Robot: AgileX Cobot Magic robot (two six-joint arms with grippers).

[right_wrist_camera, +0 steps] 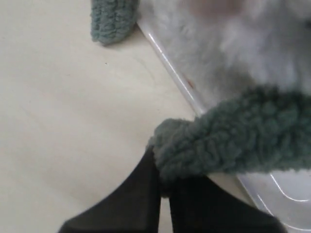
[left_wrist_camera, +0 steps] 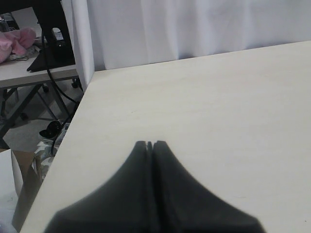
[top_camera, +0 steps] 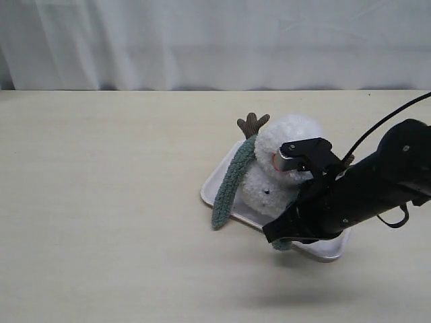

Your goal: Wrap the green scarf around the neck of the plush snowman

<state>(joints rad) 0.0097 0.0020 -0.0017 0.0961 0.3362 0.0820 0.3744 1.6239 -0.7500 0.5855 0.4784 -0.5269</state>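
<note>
The plush snowman [top_camera: 291, 138] lies on a white tray [top_camera: 214, 187], and its white fur [right_wrist_camera: 233, 53] fills one side of the right wrist view. The green scarf [top_camera: 230, 180] runs down from the snowman's neck and over the tray's left edge onto the table. Its other end [right_wrist_camera: 228, 141] crosses the snowman's body and is pinched in my right gripper [right_wrist_camera: 163, 167], which is shut on it beside the tray's front rim. In the exterior view the right arm covers that end and part of the snowman's face. My left gripper [left_wrist_camera: 150, 144] is shut and empty over bare table.
A brown twig arm [top_camera: 252, 124] sticks up behind the snowman. A white curtain [top_camera: 215, 40] runs along the table's far edge. The left wrist view shows the table's edge [left_wrist_camera: 73, 126] with a stand and cables beyond it.
</note>
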